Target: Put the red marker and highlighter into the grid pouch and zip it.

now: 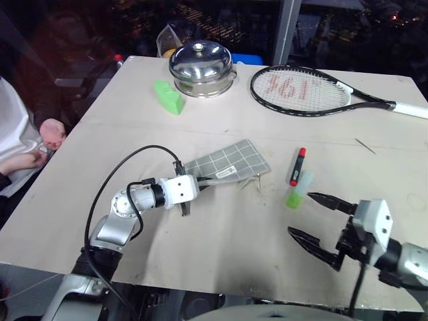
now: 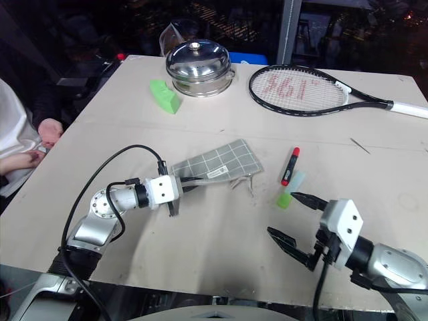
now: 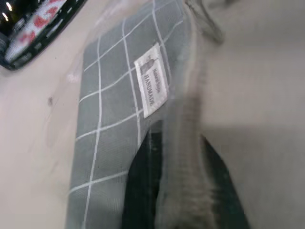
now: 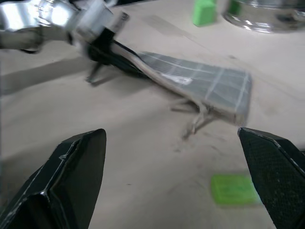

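The grid pouch (image 1: 233, 160) lies mid-table, grey-green with white lines and a white label (image 3: 151, 80). My left gripper (image 1: 202, 180) is shut on its near left edge, black fingers (image 3: 143, 186) pinching the zipper side. The pouch's zipper pull cord (image 1: 253, 182) trails off its near corner. To the right lie the red marker (image 1: 297, 166) and, just nearer, the light green highlighter (image 1: 298, 190), almost touching. My right gripper (image 1: 302, 214) stands open just short of the highlighter (image 4: 233, 189), holding nothing.
A steel pot with a lid (image 1: 202, 67) and a green wedge block (image 1: 169, 97) sit at the back left. A tennis racket (image 1: 307, 90) lies at the back right. A person's hand (image 1: 50, 130) rests off the table's left edge.
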Controlling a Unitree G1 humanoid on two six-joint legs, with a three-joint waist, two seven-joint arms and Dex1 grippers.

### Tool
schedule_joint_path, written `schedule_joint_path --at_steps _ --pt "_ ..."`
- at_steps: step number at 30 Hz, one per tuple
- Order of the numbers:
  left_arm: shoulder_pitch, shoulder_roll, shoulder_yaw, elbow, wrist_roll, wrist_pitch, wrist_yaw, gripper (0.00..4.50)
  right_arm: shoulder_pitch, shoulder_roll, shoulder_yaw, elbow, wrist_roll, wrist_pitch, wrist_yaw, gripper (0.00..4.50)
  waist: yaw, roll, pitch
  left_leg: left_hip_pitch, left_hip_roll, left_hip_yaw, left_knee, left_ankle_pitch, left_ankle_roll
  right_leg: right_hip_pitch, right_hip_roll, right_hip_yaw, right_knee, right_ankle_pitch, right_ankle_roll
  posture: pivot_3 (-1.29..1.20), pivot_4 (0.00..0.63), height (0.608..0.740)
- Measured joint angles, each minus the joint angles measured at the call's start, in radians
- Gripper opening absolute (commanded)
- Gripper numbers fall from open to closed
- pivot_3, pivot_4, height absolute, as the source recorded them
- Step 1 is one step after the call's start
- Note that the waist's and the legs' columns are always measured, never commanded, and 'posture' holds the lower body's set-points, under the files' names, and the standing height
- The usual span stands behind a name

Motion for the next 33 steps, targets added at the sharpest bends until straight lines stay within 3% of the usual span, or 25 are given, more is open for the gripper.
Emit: schedule_joint_path --at_steps 3,7,13,18,19,20,23,24,28,33 --pt "0.009 -0.003 0.025 -0.178 -0.185 0.309 -0.007 0.04 -0.236 0.039 0.129 0.055 -0.025 0.224 -0.151 4.5 -0.011 -0.002 0.001 0.001 0.0 0.0 0.0 0.001 -0.001 0.0 0.001 0.0 0.001 0.0 0.0 0.0 0.15 0.74" --pt "0.019 0.0 0.041 -0.29 -0.284 0.498 0.005 0.04 -0.453 0.189 0.157 0.197 0.038 0.493 -0.303 4.5 -0.003 -0.002 0.0 0.0 0.0 -0.002 0.0 0.001 -0.002 0.0 0.003 0.001 0.001 0.001 -0.002 0.0 0.15 0.74" --pt "0.058 0.004 0.063 -0.321 -0.313 0.555 0.012 0.04 -0.656 0.378 0.042 0.345 0.201 0.741 -0.404 4.5 -0.004 -0.001 0.001 -0.001 0.0 -0.002 0.0 0.001 -0.002 0.0 0.003 0.0 0.001 0.003 -0.004 0.0 0.15 0.74" --pt "0.071 0.001 0.063 -0.321 -0.313 0.555 0.016 0.04 -0.713 0.381 0.002 0.357 0.247 0.818 -0.422 4.5 -0.004 -0.001 0.001 -0.001 0.0 -0.002 0.0 0.001 -0.002 0.0 0.003 0.0 0.001 0.003 -0.004 0.0 0.15 0.74" --pt "0.071 0.001 0.063 -0.321 -0.312 0.555 0.021 0.0 -0.718 0.375 0.001 0.357 0.251 0.828 -0.422 3.9 -0.005 -0.001 0.001 -0.001 0.0 -0.002 0.0 0.001 -0.002 0.0 0.003 0.0 0.001 0.003 -0.004 0.0 0.15 0.74" --pt "0.071 0.0 0.063 -0.321 -0.312 0.555 0.024 0.0 -0.722 0.374 0.001 0.357 0.256 0.834 -0.422 3.67 -0.005 -0.001 0.001 -0.001 0.0 -0.002 0.0 0.001 -0.002 0.0 0.003 0.0 0.001 0.003 -0.004 0.0 0.15 0.74" --pt "0.071 -0.009 0.062 -0.321 -0.31 0.554 0.033 0.0 -0.729 0.373 0.005 0.357 0.275 0.86 -0.419 2.37 -0.006 -0.001 0.001 0.0 0.0 -0.002 0.0 0.001 -0.002 0.0 0.004 0.0 0.001 0.003 -0.004 0.0 0.15 0.74" --pt "0.071 -0.011 0.062 -0.321 -0.31 0.554 0.035 0.0 -0.729 0.371 0.013 0.357 0.276 0.861 -0.419 1.62 -0.006 -0.001 0.001 -0.001 0.0 -0.002 0.0 0.001 -0.002 0.0 0.004 0.0 0.001 0.003 -0.004 0.0 0.15 0.74" --pt "0.071 -0.014 0.062 -0.321 -0.311 0.554 0.038 0.0 -0.727 0.369 0.018 0.357 0.276 0.862 -0.422 0.06 -0.006 -0.001 0.001 -0.001 0.0 -0.002 0.0 0.001 -0.002 0.0 0.003 0.001 0.001 0.003 -0.004 0.0 0.15 0.74" --pt "0.081 -0.016 0.062 -0.328 -0.312 0.555 0.048 0.0 -0.723 0.372 0.02 0.357 0.276 0.86 -0.426 0.06 -0.006 -0.001 0.001 -0.001 0.0 -0.002 0.0 0.001 -0.002 0.0 0.003 0.0 0.001 0.003 -0.004 0.0 0.15 0.74"
